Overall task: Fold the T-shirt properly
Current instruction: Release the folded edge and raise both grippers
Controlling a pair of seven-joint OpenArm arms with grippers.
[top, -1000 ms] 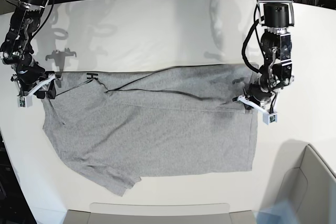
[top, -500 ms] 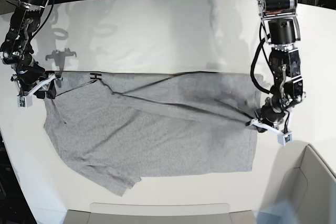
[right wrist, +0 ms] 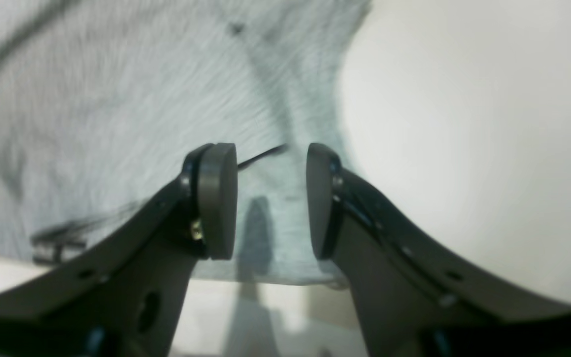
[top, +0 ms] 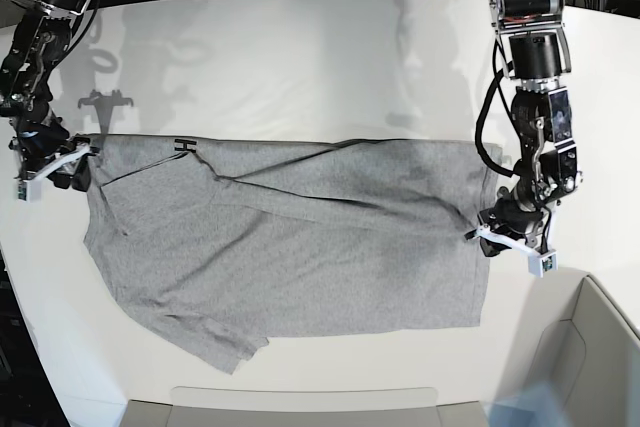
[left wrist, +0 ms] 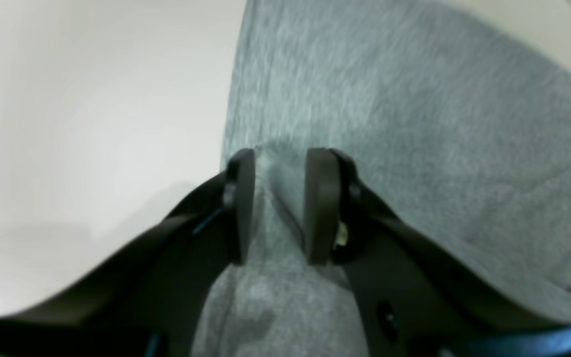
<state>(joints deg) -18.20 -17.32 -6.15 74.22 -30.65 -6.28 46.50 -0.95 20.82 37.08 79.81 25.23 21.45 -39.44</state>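
The T-shirt [top: 290,247] is spread across the white table [top: 300,57], one edge pinched in the left gripper [left wrist: 278,208] and another lying below the right gripper [right wrist: 271,201]

The T-shirt [top: 300,247] is soft heather-grey knit cloth, matt and faintly fuzzy, with fine mottled flecks. The bench [top: 300,57] is smooth, white and slightly glossy, catching soft shadows. The left tool [left wrist: 278,203] and right tool [right wrist: 271,198] have dark matt plastic fingers with smooth pads.
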